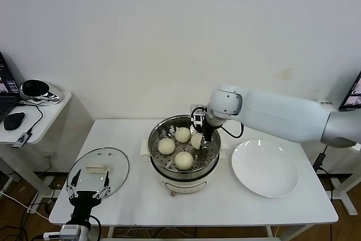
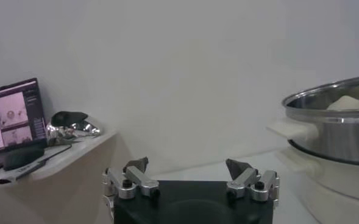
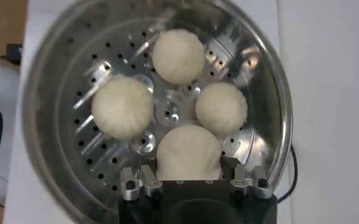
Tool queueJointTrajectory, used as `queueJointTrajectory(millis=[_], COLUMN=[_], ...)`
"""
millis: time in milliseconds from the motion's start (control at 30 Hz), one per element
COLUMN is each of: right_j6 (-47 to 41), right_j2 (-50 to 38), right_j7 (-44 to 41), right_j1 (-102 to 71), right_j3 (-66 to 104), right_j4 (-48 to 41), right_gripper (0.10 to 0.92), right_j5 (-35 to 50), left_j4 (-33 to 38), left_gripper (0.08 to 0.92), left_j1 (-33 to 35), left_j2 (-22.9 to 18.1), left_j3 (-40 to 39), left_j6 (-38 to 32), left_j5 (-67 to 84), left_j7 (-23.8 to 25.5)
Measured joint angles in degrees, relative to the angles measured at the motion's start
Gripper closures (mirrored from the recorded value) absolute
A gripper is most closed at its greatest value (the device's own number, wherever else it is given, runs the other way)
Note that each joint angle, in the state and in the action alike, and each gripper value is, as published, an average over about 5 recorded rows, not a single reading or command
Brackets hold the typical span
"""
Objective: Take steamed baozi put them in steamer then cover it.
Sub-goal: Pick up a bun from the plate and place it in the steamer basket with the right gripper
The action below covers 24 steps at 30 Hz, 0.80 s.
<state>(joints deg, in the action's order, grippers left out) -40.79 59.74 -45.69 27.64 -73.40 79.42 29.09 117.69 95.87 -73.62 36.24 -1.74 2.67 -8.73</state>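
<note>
You see the steamer [image 3: 57, 79] in shiny, mirror-like steel, its tray perforated. The steamed baozi [image 3: 122, 107] look smooth, matt dough. The cover [image 1: 98, 170] is clear glass, metal-rimmed. The plate [image 1: 265, 169] looks glossy white; the table [image 1: 225, 201] matt white.

Four cream-white steamed baozi [image 3: 189, 152] sit in the shiny silver steamer [image 1: 183, 165], whose steel tray [image 3: 100, 152] is dotted with rows of small dark holes, above a cream-white base. The cover [image 1: 98, 171] is clear glass with a silvery rim and a cream-white handle, and the plate [image 1: 265, 168] and desk [image 1: 225, 207] are plain white. The left gripper [image 2: 191, 173] has dark fingertips on silver-grey links over a black body.
</note>
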Motion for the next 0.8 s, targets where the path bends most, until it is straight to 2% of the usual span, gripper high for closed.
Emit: queueJointTrajectory(millis=[267,533,800], right_j6=[-0.4,-0.54,-0.19], right_j2=[0.78,-0.36,-5.04], right_j7=[0.51,-0.09,0.11], right_j1=[-1.95,-1.94,-0.62], right_j3=[0.77,2.09,5.83], right_j4=[-1.21,-0.56,3.77], right_gripper=[0.37,0.212,0.203], right_j5=[-1.41,-2.26,-2.08], left_j4=[0.18,0.32,0.22], left_gripper=[0.177,0.177,0.177], left_j1=[-0.05,-0.08,-0.26], left_j2=[-0.11,0.04,0.31], left_j3=[-0.01,0.12,0.2], left_j6=[-0.01,0.06,0.15], left_j5=[0.01,0.0,0.05], left_j7=[0.0,0.0,0.02])
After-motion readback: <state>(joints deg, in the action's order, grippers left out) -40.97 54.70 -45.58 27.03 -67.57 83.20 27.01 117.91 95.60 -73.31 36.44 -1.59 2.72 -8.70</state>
